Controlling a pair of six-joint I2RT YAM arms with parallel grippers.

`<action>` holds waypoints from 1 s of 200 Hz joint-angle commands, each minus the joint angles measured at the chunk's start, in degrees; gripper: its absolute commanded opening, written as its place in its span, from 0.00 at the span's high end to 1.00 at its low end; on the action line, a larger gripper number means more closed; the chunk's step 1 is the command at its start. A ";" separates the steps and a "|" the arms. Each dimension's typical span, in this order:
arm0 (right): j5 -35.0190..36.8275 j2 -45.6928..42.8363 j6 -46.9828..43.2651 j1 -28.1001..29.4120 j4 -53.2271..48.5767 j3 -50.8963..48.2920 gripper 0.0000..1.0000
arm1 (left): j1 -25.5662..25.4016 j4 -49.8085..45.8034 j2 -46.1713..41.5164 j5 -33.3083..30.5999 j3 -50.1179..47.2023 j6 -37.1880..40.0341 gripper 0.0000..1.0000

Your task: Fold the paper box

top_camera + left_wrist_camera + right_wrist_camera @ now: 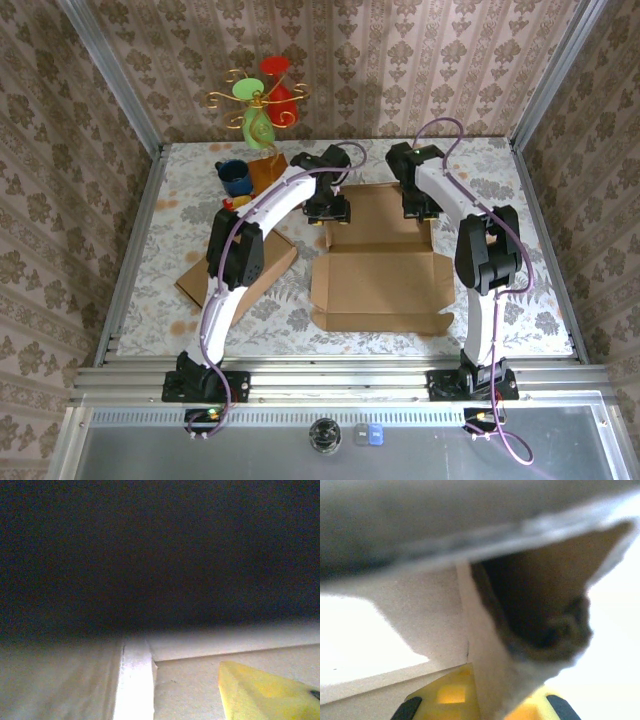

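Cardboard of the paper box (380, 285) is laid open on the middle of the worktop (520, 290), with its broad panel flat towards the near edge and its far panel reached by both arms. The right pincer (420, 208) is pressed together on a flap at the far right side of the box. In the right wrist view the flap's edge is seen running down between the yellow fingers (445, 697). The left pincer (328, 210) is set at the far left corner of the box. In the left wrist view one yellow fingertip (265, 692) is seen close over the cardboard, and this pincer is partly spread. A blue mug (236, 178) is stood at the far left of the worktop; its contents cannot be made out. A second cardboard sheet (190, 282) is laid flat to the left of the box, partly crossed by the left arm.
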 commanded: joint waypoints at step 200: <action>-6.91 3.25 4.61 -8.74 0.51 -1.28 1.00 | 3.20 -2.60 -7.89 7.09 -3.11 -1.58 0.33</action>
